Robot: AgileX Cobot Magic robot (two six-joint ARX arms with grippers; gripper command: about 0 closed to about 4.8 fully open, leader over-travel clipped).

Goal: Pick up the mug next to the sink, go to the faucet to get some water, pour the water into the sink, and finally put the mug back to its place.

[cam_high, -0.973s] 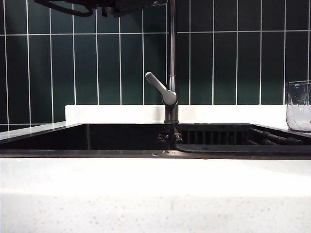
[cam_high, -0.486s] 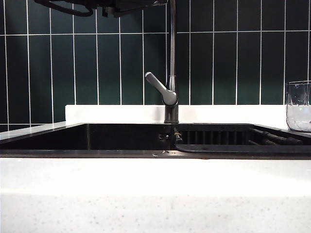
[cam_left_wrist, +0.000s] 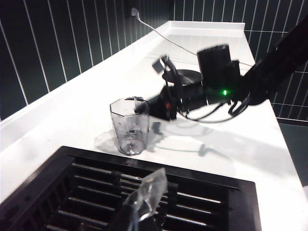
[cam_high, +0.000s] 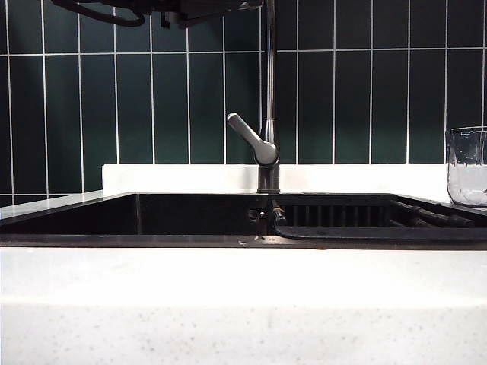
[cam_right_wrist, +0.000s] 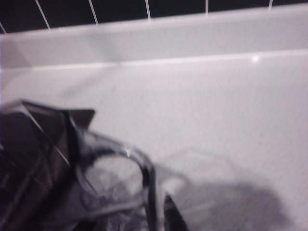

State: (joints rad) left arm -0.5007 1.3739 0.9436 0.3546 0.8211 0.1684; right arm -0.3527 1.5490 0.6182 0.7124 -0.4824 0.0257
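The clear faceted mug [cam_left_wrist: 130, 125] stands upright on the white counter beside the sink's ribbed section [cam_left_wrist: 86, 192]. It shows at the right edge of the exterior view as the mug [cam_high: 468, 166]. My right gripper [cam_left_wrist: 156, 103] is at the mug's far side. Close up, the right gripper [cam_right_wrist: 113, 211] straddles the handle, with a dark fingertip [cam_right_wrist: 169, 214] just clear of the glass wall, so it is open. My left gripper [cam_left_wrist: 147, 192] hangs shut and empty over the ribbed section. The faucet [cam_high: 268, 152] rises mid-sink [cam_high: 152, 240], lever up-left. No water shows.
A white backsplash ledge [cam_high: 183, 176] runs behind the sink under dark green tiles. A thin cable [cam_left_wrist: 163, 36] trails across the far counter. A dark part of an arm [cam_high: 175, 9] sits at the top edge of the exterior view.
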